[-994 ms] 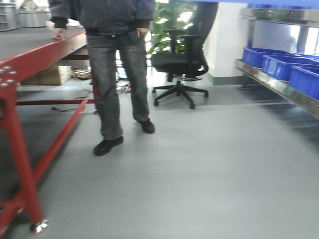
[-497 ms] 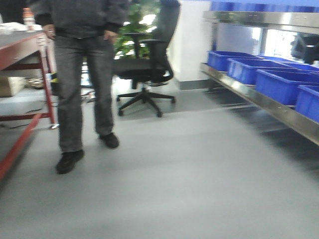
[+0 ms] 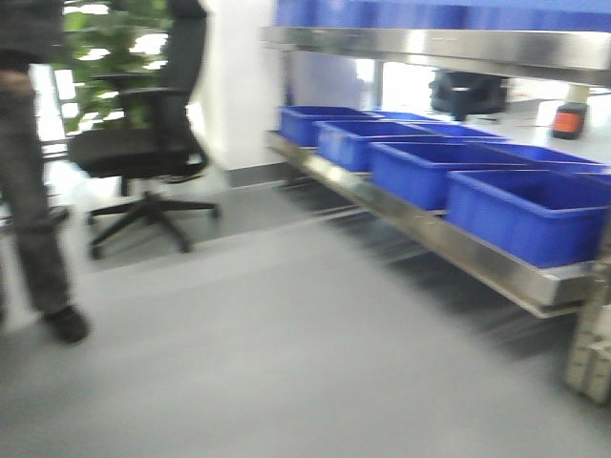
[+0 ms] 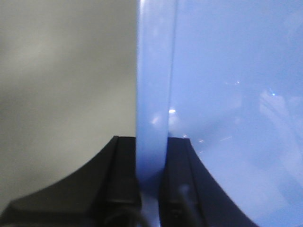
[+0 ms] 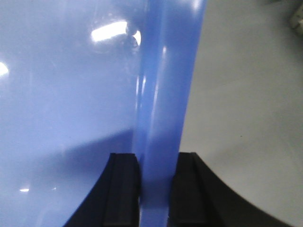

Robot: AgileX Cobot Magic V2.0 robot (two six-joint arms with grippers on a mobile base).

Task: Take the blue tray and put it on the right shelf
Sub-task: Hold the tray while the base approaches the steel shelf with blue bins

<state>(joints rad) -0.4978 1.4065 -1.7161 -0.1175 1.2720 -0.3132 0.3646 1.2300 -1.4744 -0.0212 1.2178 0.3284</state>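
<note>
Front view, blurred. Far left: leg (image 3: 29,210) in grey jeans, black shoe (image 3: 67,324) planted on grey floor (image 3: 305,372). Next right: black office chair (image 3: 143,153), green plant (image 3: 105,38) behind it. Then white pillar (image 3: 239,86). Right half: right shelf (image 3: 430,46), shiny steel, with upper beam across the top and lower level running toward near right. On lower level: row of four dark-blue bins (image 3: 449,172), side by side, close together. Behind bins: black object (image 3: 468,91) and small orange object (image 3: 570,119), too blurred to name. Blue band (image 3: 430,11) above upper beam; cannot tell what. Bottom right corner: perforated upright (image 3: 592,353).

Left wrist view: floor on left, blue tray (image 4: 227,85) filling right, its flared edge vertical up the middle. At bottom, left gripper (image 4: 151,142), black fingers (image 4: 124,165) one each side of that edge, pressed against it, nearly closed with only the edge's thickness between.

Right wrist view: tray surface on left, glossy with light glints, its edge vertical at centre, floor on right. At bottom, right gripper (image 5: 155,158), fingers (image 5: 124,189) clamped likewise on the edge, nearly closed.

Tray carried between both grippers, floor beyond it on either side, not on the shelf.
</note>
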